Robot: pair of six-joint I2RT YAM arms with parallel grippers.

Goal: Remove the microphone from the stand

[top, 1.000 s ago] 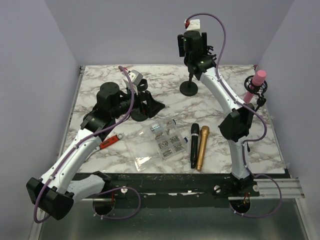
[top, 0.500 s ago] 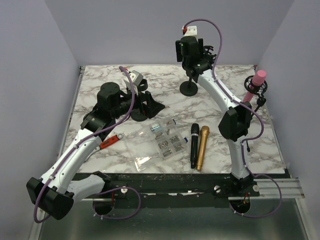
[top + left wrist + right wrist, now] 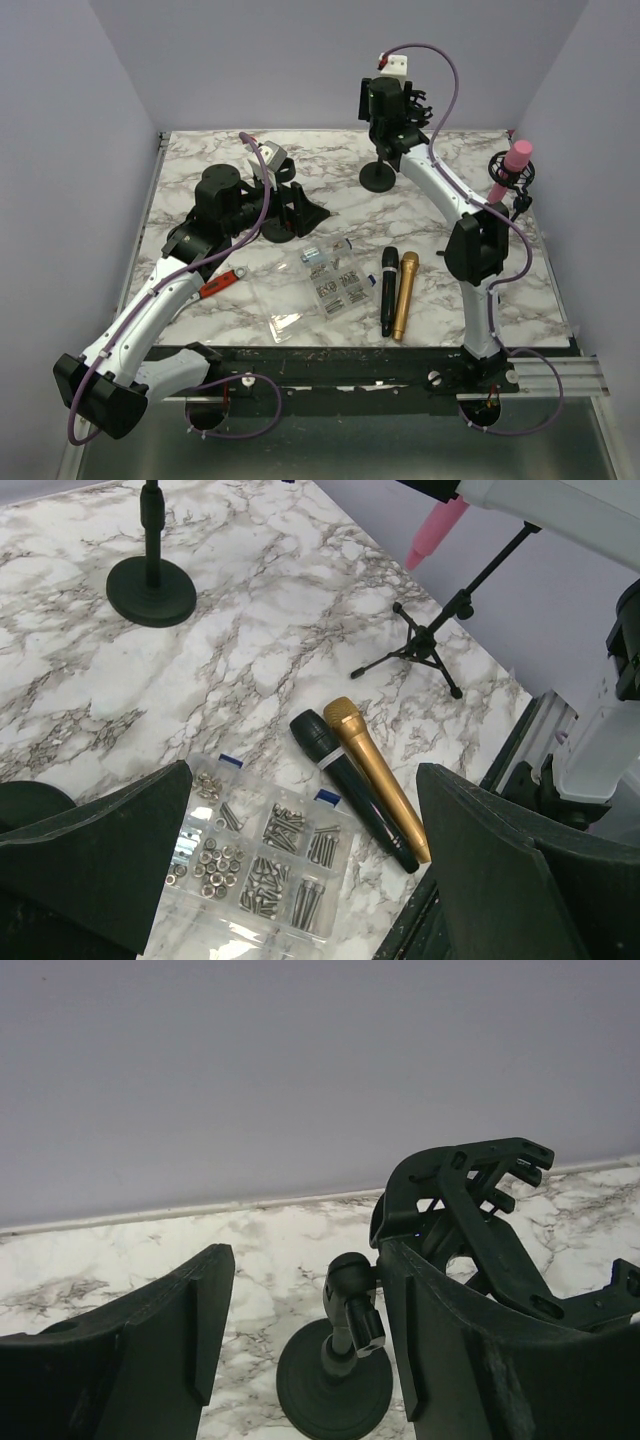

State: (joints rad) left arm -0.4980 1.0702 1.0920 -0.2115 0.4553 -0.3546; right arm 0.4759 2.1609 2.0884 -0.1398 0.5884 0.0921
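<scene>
**Top external view.** The pink microphone [image 3: 517,158] is sitting tilted in a black shock mount [image 3: 506,173] at the right edge of the marble table [image 3: 200,160], toward the far right corner. Neither arm is touching it. The right arm [image 3: 440,185] is reaching to the far edge, and its wrist is hanging above a round-base stand [image 3: 378,177]. The left arm [image 3: 160,290] is stretching over the left half of the table. A black microphone [image 3: 387,291] and a gold microphone [image 3: 404,294] are lying side by side and touching, near the middle of the near edge. A clear parts box [image 3: 325,282] is lying just left of them. A red-handled tool [image 3: 221,284] is lying beside the left arm.

**Left wrist view.** The left gripper [image 3: 303,775] is standing spread wide and is holding nothing. The parts box, with screws and nuts in its compartments, and the two loose microphones are showing between its fingers [image 3: 95,860]. Farther off, the pink microphone is sitting atop a tripod stand [image 3: 428,640] at the table's right edge, well apart from this gripper.

**Right wrist view.** The right gripper [image 3: 300,1250] is partly open and closing, and is gripping nothing yet. The round-base stand's swivel joint is showing between the fingers [image 3: 130,1360]. An empty black clip [image 3: 465,1185] is rising behind the right-hand finger. Whether that finger is touching the clip cannot be told.
</scene>
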